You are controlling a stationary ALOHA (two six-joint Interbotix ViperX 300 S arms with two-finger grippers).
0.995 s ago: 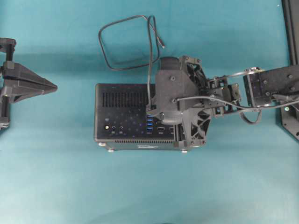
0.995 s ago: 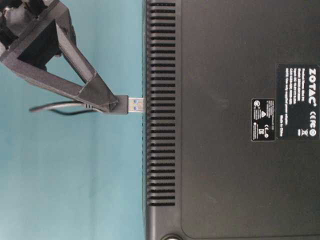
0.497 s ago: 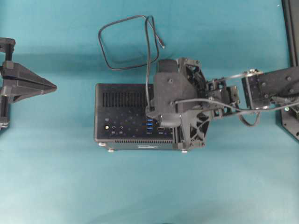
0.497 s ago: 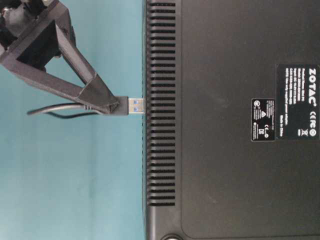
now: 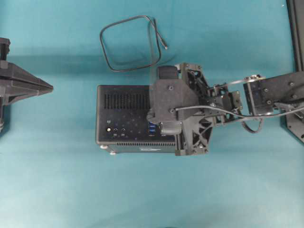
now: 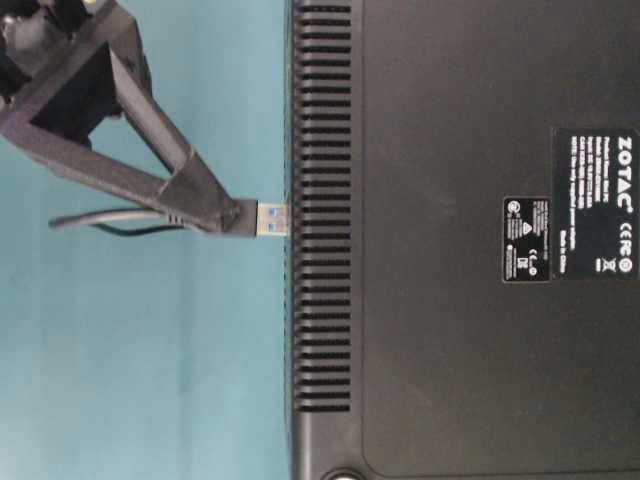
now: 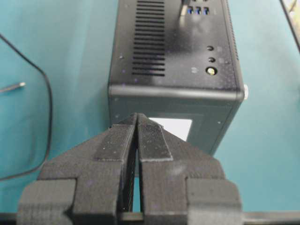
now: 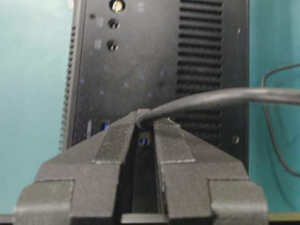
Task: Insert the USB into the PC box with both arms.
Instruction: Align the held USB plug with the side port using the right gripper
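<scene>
I've got the right gripper [image 6: 243, 217] clamped on the stiff dark rectangular USB plug [image 6: 262, 218]; thin black cable [image 5: 124, 43] floppy, left gripper [image 7: 137, 123] closed empty.

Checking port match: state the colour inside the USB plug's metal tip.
Blue, inside the silver shell of the USB plug; the table-level view shows it best.

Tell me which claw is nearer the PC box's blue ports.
Right. The right claw is directly over the blue ports, gripping the USB plug; the left claw sits off the PC box, beyond its far end.
</scene>
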